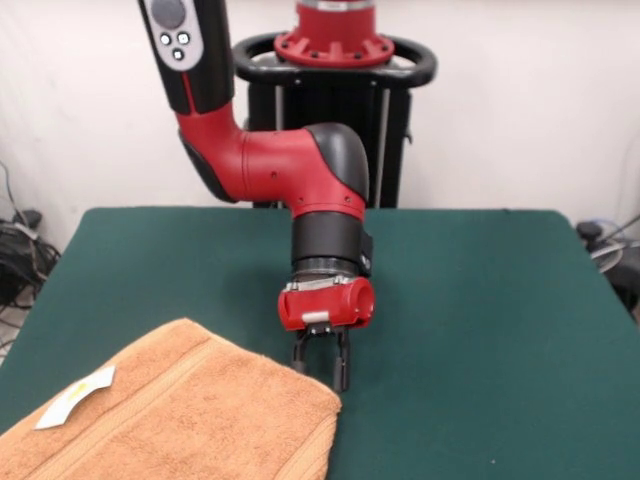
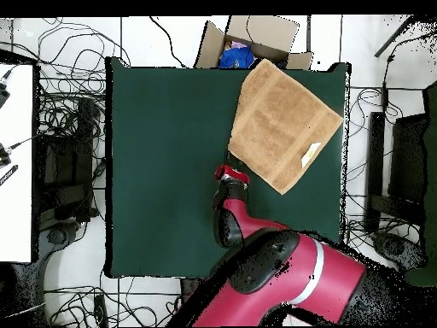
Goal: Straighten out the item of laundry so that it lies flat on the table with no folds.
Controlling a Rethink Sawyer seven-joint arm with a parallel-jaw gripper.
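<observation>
The item of laundry [image 1: 190,415], an orange-tan towel with a white tag [image 1: 75,397], lies at the front left of the green table [image 1: 480,330] and runs off the picture's bottom edge. Its right edge shows two layers, one over the other. My gripper [image 1: 322,372] points down just behind the towel's rear right corner, fingers a little apart with nothing between them, so it is open. From overhead, the towel [image 2: 286,124] lies askew at the table's top right, one corner past the edge, and the gripper [image 2: 230,175] sits beside its lower left corner.
An open cardboard box [image 2: 256,38] with something blue inside stands just beyond the table edge by the towel. Cables lie on the floor all round the table. My red arm [image 2: 282,265] covers the table's lower right part in the overhead view.
</observation>
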